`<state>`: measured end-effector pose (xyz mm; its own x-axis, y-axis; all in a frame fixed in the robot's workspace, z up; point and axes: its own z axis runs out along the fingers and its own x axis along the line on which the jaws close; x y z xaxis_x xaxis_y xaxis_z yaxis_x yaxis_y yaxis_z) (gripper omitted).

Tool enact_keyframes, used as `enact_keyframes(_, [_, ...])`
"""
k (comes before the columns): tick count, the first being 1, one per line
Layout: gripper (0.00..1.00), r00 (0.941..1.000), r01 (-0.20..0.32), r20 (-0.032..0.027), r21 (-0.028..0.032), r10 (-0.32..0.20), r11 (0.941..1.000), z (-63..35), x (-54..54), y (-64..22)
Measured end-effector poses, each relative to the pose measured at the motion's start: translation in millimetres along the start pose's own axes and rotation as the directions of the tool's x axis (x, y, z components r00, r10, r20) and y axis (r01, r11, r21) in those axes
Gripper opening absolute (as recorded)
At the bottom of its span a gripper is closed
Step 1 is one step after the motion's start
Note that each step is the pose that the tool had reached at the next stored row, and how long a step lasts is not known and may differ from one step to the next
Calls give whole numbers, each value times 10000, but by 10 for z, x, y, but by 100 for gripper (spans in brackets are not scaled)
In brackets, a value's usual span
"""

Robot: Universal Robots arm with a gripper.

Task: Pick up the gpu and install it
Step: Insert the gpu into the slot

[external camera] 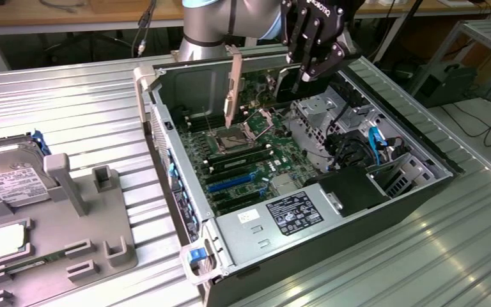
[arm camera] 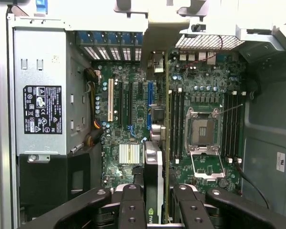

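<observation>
Now my claw (arm camera: pixel 157 192) pinches the thin green-and-black gpu card (arm camera: pixel 153 162) above the open metal computer case (external camera: pixel 177 89); not plugged in yet.

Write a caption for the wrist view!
Robot hand holds the thin black-and-green gpu card edge-on over the green motherboard inside the open grey case.

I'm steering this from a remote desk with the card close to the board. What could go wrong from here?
1. The gpu, clamped on edge in the gripper, hangs between the blue slot and the memory slots. It may come down beside the slot rather than in it.
2. The open CPU socket lies close by, and a sideways slip might strike it.
3. The end bracket could catch on the case wall.
</observation>
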<state>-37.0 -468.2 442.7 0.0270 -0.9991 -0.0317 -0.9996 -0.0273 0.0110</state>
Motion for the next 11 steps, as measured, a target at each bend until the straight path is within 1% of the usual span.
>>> enact_keyframes(11, [28, 10000, 0, 0, 0, 0, 10000, 57, 2, -8])
